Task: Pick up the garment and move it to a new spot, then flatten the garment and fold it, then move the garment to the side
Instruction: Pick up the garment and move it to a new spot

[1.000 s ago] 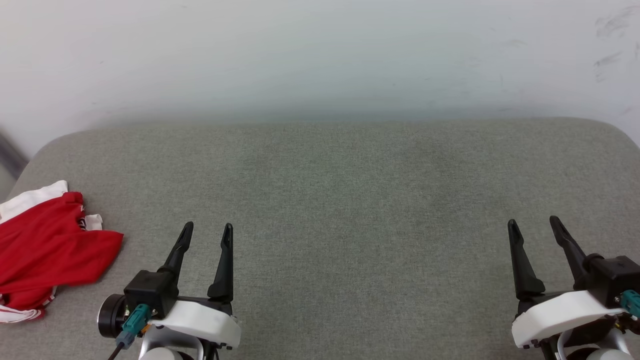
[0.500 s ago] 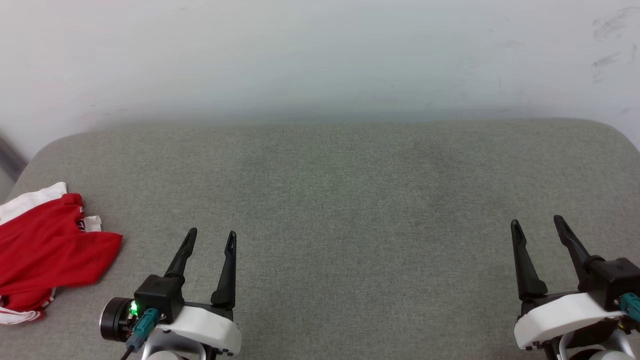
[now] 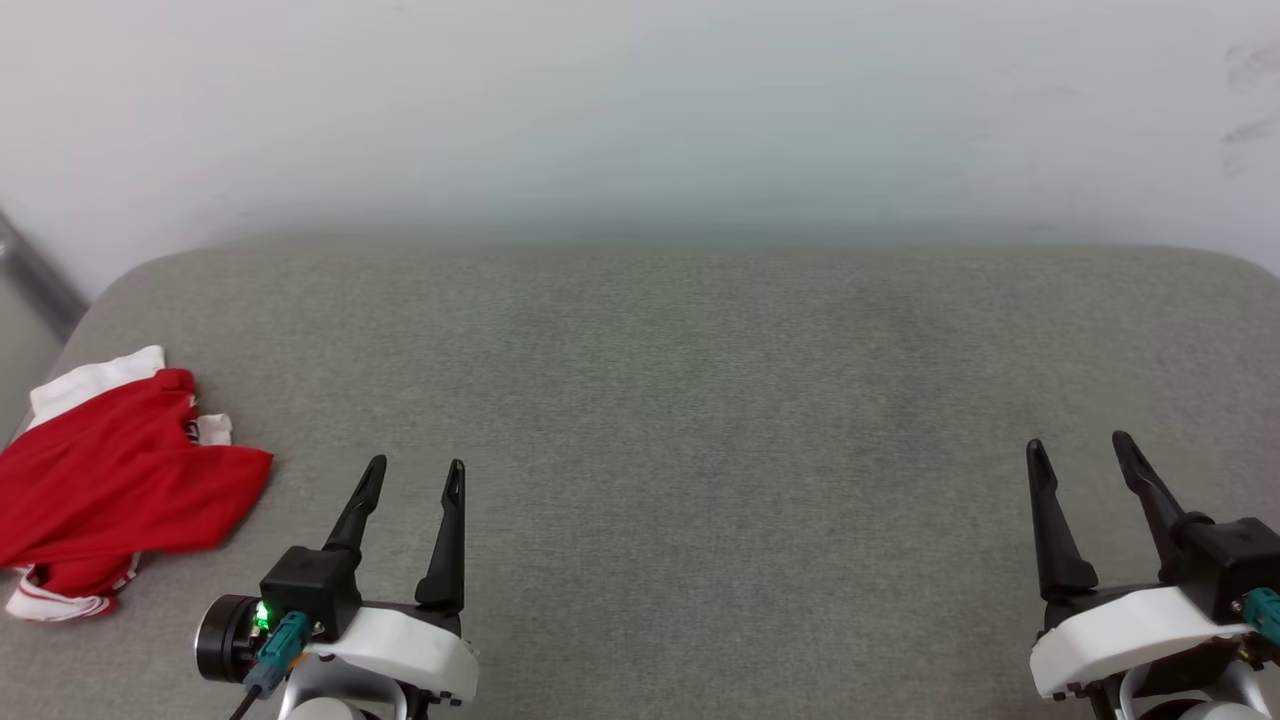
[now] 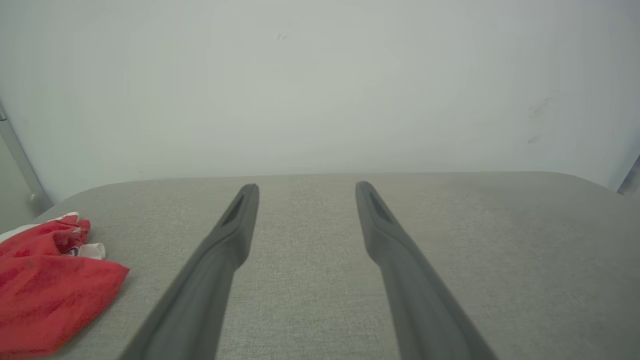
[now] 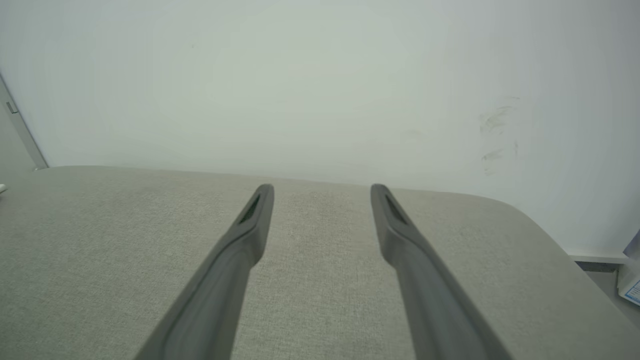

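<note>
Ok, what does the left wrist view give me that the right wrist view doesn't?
Left wrist: the garment, crumpled at the left end of the grey padded surface, left of the open left gripper.
Right wrist: the surface's rounded right corner and a white-and-blue item beyond it, to the right of the open right gripper.
Both: the padded surface, the pale wall, and nothing between the fingers.

The garment [image 3: 120, 470] lay on the table [image 3: 700, 400] at its left edge. The left gripper [image 3: 417, 465] was positioned near it, to its right. The right gripper [image 3: 1077, 444] was positioned well apart, over the table's right side.
</note>
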`<state>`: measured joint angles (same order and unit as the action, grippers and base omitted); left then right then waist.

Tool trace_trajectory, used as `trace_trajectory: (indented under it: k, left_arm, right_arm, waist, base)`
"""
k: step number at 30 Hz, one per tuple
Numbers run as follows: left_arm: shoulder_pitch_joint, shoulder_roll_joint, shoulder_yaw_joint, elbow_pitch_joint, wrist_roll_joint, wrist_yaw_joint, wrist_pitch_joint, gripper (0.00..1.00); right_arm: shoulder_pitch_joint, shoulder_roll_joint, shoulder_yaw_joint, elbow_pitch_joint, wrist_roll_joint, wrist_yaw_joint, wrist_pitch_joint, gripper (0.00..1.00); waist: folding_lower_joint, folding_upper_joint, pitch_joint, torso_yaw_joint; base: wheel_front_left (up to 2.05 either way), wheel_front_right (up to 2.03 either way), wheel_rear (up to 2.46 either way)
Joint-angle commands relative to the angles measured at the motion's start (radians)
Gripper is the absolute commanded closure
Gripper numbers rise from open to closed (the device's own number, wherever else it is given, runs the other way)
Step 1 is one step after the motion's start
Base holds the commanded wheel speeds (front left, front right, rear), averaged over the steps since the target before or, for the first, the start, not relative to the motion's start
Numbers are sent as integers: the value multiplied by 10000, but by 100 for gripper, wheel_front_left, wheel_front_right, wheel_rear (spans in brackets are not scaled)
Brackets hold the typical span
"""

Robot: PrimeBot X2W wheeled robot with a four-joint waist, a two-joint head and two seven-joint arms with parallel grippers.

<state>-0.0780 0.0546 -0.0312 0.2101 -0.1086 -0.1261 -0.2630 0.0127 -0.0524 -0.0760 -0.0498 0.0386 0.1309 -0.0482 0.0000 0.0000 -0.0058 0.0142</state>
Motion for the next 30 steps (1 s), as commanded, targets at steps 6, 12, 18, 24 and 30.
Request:
trace_trajectory:
  k: [6,12,18,24,30]
  left_arm:
    - [-159,-2,175,151,54,140,-26,0]
    - [-268,70,464,293,69,212,-26,0]
    - [-360,112,670,286,80,253,-26,0]
    - [-304,107,858,181,-26,225,-26,0]
    - [-217,64,999,173,-175,163,-26,0]
  right_arm:
    - [68,33,226,-166,-72,-3,70,0]
    - [8,29,523,-257,-33,-5,160,0]
    - [-130,29,815,-318,11,-5,180,0]
    - [-187,26,1153,-354,60,-5,216,0]
    - [-314,26,1436,-424,71,-5,300,0]
  waist:
    - [0,0,26,816]
    - [0,0,105,1875]
    - [0,0,210,3059]
    - [0,0,225,4077]
    - [0,0,273,4807]
  base:
    - [0,0,0]
    - [0,0,0]
    - [0,0,0]
    - [0,0,0]
    - [0,0,0]
